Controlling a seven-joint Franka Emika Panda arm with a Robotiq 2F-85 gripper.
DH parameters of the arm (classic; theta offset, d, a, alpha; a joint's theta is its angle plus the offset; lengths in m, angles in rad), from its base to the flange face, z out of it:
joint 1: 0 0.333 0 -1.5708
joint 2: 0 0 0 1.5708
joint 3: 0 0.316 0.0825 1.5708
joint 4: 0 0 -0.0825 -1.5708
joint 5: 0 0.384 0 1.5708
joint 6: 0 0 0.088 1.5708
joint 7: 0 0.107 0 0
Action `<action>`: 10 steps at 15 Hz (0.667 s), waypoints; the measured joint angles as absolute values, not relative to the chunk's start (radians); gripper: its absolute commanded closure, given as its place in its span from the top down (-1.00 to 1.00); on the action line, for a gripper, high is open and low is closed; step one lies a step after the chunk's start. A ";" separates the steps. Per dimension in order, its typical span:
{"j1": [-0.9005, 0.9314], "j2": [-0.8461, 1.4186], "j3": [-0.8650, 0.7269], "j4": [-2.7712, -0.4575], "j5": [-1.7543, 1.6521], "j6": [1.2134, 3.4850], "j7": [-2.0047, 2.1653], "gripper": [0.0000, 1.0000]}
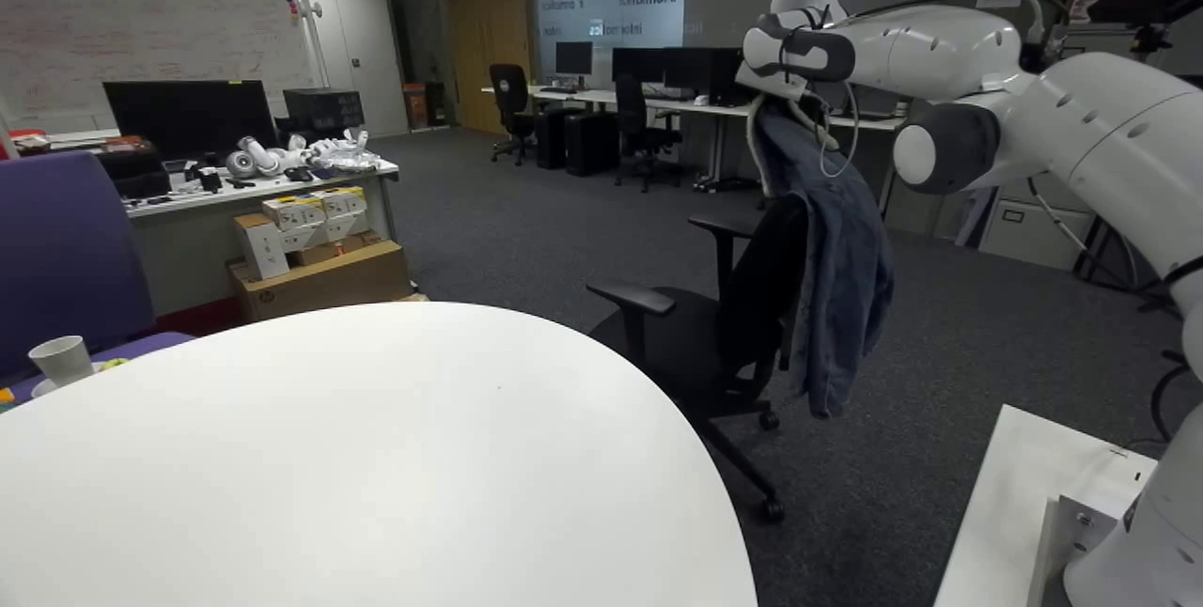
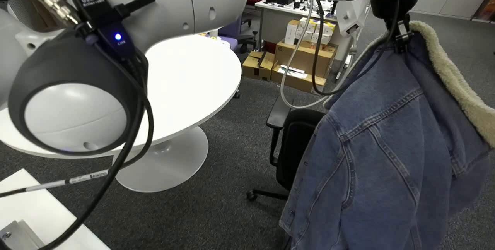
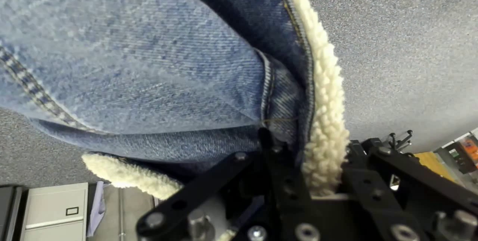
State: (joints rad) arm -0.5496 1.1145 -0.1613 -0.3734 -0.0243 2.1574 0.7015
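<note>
A blue denim jacket with a cream fleece collar hangs from my gripper; it also shows in an exterior view and fills much of the wrist view. My gripper is shut on the jacket at the collar. In the wrist view, denim and fleece lie between the fingers. The inner fingertip faces are hidden by the cloth. A black office chair stands right beside the hanging jacket, its backrest below the collar. I cannot tell whether the jacket touches the backrest.
A round white table stands near the chair. A purple chair and a grey cup are at its far side. A desk with cardboard boxes stands behind. Loose cables loop from the arm near the jacket.
</note>
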 measured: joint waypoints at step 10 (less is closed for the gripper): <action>-0.576 1.071 -0.113 -0.369 0.084 1.987 0.763 -0.94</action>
